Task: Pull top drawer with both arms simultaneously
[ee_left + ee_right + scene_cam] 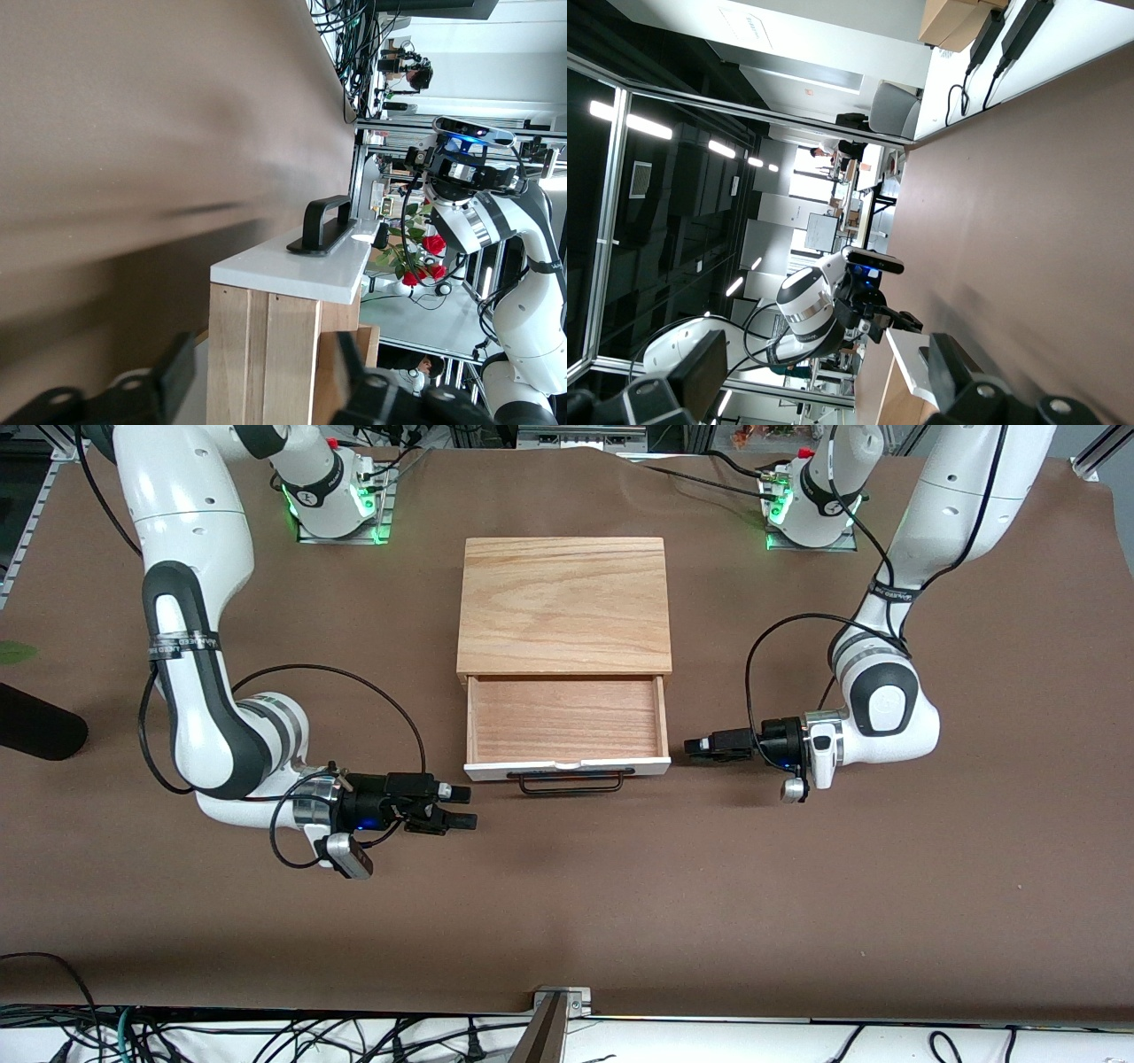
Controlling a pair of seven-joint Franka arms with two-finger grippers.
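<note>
Brown cloth covers the table point(567, 921); the cabinet point(563, 605) sits near the middle of the edge where the arm bases stand, its front toward the front camera; the drawer point(567, 731) is pulled out, its reddish wood inside bare, its white front panel and black handle point(570, 781) on the side nearest the front camera. The left gripper point(695, 746) hangs low just beside the drawer's front corner at the left arm's end, touching nothing; its fingers point(177, 372) stand apart, the drawer's end between them in the left wrist view. The right gripper point(468, 808) hangs high over the cloth, near the front corner at the right arm's end, clear of the handle; its fingers point(700, 372) are spread and hold nothing.
</note>
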